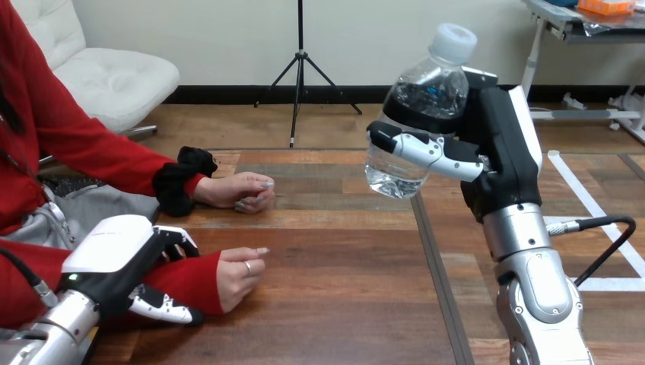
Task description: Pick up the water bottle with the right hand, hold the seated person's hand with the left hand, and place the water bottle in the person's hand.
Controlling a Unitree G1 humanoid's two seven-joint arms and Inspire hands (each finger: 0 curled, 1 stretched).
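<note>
While the right hand [494, 144] is gripping the tilted water bottle [426, 91] aloft over the worktop [342, 289], fingers wrapped round its clear body, the left hand [122, 258] is clasping the person's red-sleeved wrist [190, 277] near the near-left corner, fingers above, thumb below. To my eye, the person's nearer hand [242, 275] is lying knuckles-up, so it needs turning before the bottle comes down slowly.

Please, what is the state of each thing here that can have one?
water bottle: capped, tilted, held above the table.
right hand: shut on the water bottle.
left hand: curled round the person's wrist.
person's near hand: loosely curled, on the table.
person's far hand: loosely curled, on the table.
</note>
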